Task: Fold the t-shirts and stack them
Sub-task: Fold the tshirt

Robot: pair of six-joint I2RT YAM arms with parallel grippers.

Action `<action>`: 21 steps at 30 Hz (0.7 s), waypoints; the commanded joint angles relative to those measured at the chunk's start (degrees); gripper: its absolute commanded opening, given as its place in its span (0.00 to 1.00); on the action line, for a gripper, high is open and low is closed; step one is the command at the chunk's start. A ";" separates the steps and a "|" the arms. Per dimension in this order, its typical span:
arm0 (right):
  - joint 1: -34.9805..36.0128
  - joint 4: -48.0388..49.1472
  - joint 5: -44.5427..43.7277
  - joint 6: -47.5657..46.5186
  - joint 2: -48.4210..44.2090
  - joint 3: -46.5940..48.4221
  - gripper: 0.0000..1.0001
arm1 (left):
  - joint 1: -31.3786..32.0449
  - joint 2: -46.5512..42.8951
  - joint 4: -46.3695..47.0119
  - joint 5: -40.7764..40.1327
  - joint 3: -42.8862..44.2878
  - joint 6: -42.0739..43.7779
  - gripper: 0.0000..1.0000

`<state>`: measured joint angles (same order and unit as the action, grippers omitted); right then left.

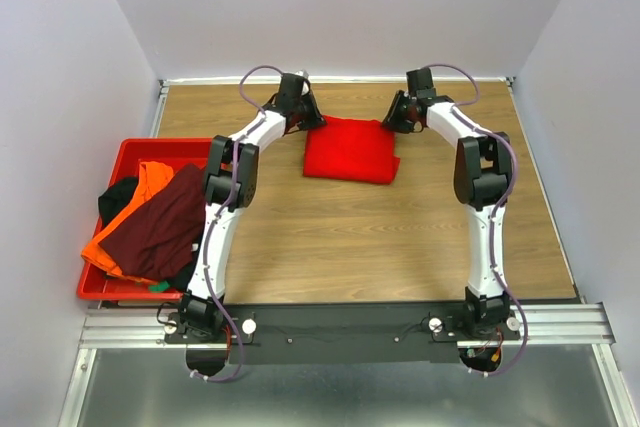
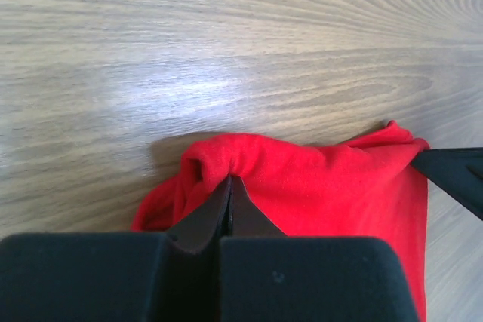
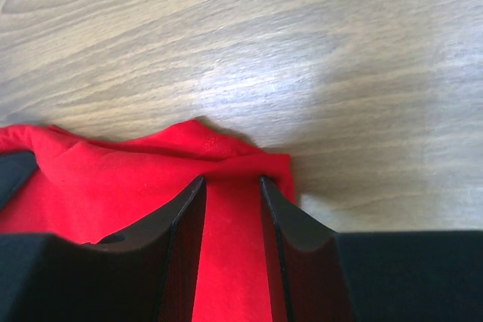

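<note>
Only one shirt nearly done, three untouched

Nearest, at the left edge of the brown wood-grain table (image 1: 350, 247): rigid red plastic crate (image 1: 130, 152), heaped with loose cloth. On top, dark maroon t-shirt (image 1: 160, 222); beneath it, crumpled orange t-shirt (image 1: 150, 179), spilling over the left rim; at the far-left side, black t-shirt (image 1: 118, 199) poking out. None folded, none stacked.

Farther back, toward the table's middle: bright red t-shirt (image 1: 350, 150), lying as a compact, roughly rectangular packet, apparently folded over more than once. Looks close to finished, though rumpled along the far edge in both wrist views.

Farthest, at that far edge: left gripper (image 2: 230, 182) pressed fully together, pinching a raised tuck of red cloth at the packet's far-left corner. At the far-right corner, right gripper (image 3: 232, 180), jaws partway apart, astride the hem with red cloth between. Clamped or merely straddling: cannot tell.

Judged overall: early. Probably one last fold or tidy on the red, then setting it down as the base of the stack. After that, maroon, orange and black to fetch, flatten, fold and pile.
</note>
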<state>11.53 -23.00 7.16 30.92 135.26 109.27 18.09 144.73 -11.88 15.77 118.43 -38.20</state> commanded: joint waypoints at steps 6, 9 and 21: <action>-1.77 -0.02 3.74 0.55 3.78 -1.26 0.42 | -3.32 -3.48 2.74 1.89 -6.02 0.75 0.00; -2.21 -0.02 4.26 0.20 3.61 -1.52 0.42 | -4.20 -4.19 3.00 2.16 -5.15 1.54 0.00; -2.65 -0.02 3.65 -1.03 -5.09 -4.77 0.66 | -6.05 -9.81 2.04 4.18 -3.03 4.45 0.20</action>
<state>9.96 -20.40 12.14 31.20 134.15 106.94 11.99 140.97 -9.50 19.35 116.20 -35.35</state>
